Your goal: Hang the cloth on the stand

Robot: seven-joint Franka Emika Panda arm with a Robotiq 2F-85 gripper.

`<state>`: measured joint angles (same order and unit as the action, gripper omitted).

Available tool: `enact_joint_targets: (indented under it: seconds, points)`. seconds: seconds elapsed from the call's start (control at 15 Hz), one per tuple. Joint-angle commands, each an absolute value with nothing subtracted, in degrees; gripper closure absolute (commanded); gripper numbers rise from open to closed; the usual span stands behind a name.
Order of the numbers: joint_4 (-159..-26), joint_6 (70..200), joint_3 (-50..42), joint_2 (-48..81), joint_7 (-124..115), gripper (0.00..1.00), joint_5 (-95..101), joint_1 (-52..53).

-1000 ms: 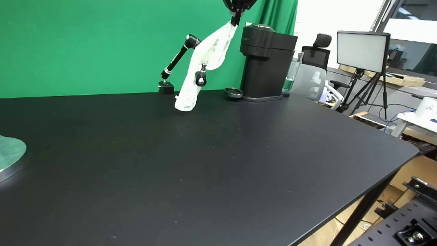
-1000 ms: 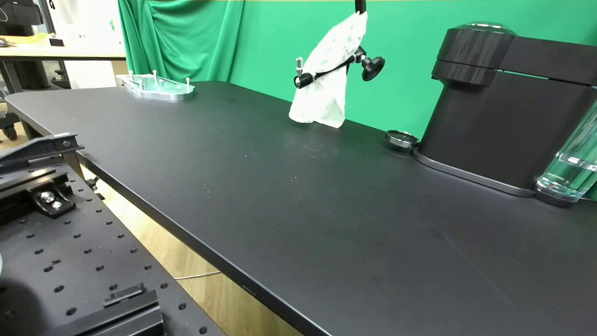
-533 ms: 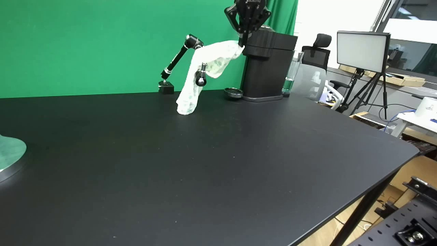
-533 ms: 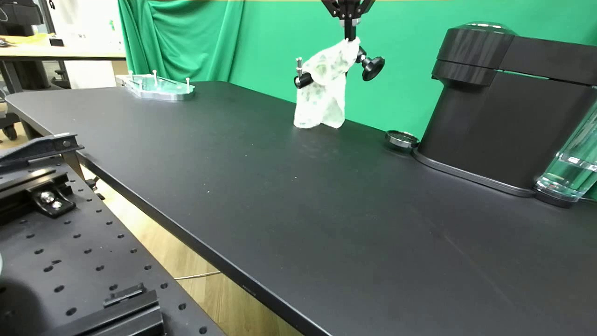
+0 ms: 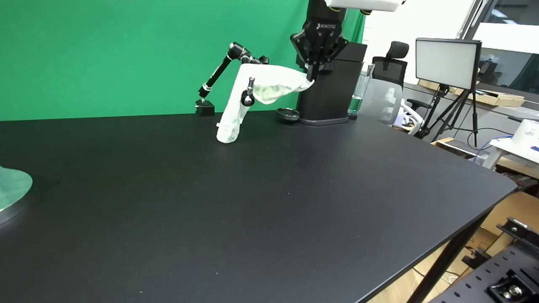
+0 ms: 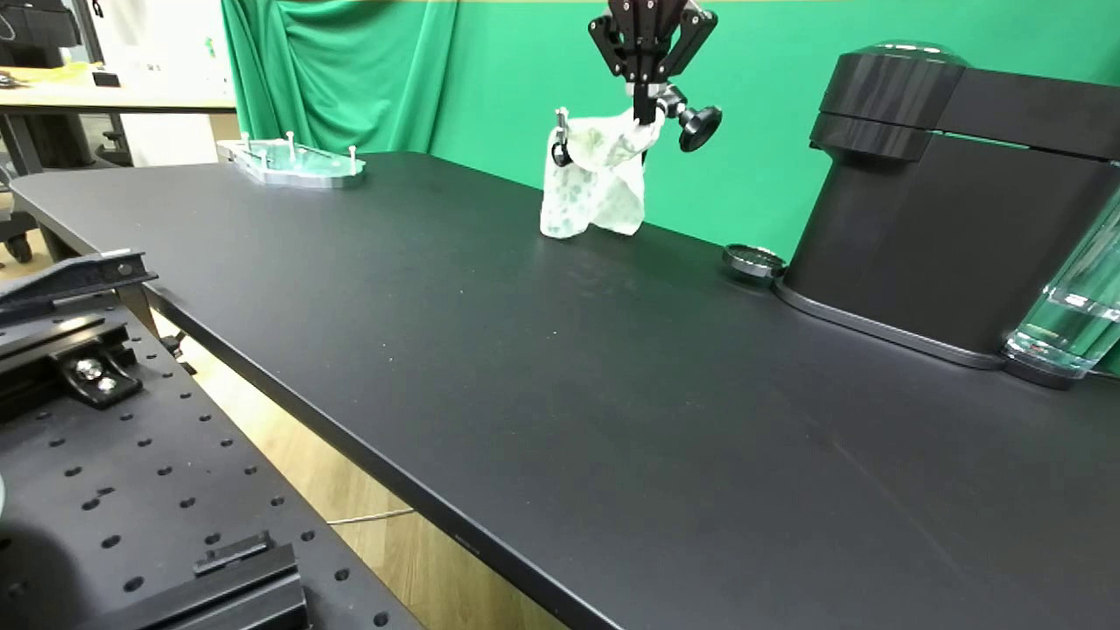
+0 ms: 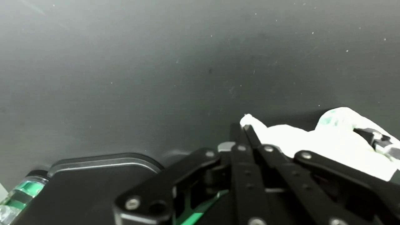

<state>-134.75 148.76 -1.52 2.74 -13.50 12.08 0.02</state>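
The white cloth with pale green marks lies across the arm of the black jointed stand. One end hangs down in front of the stand, close above the table. The other end is stretched sideways to my gripper, whose fingertips are shut on its corner. In an exterior view the cloth covers most of the stand's rod, between the end clamp and the black knob; my gripper is above it. In the wrist view the cloth runs right from my fingertips; part of the stand shows there.
A black coffee machine with a clear water tank stands close behind and beside my gripper. A small round dish sits at its foot. A clear plate with pegs lies at the table's far end. A green backdrop is behind.
My gripper has moved down, and to the right in an exterior view, bringing the held cloth end lower. The cloth now bends over the stand's arm, its held part nearly level. The stand has not moved.
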Motion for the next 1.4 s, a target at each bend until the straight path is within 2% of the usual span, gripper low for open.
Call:
enact_joint_targets:
  seconds: [0.0,0.6,0.67,1.33]
  points:
    - [-137.54,149.35,-1.84,2.13,-14.73,1.00,10.33,-0.39]
    - [-141.54,149.36,-2.76,4.16,-14.16,1.00,6.72,-1.05]
    - [-141.60,148.66,-2.63,4.23,-13.05,0.80,4.98,-1.15]
    - [-142.06,146.26,-1.68,1.94,-8.33,0.12,-1.59,-0.72]
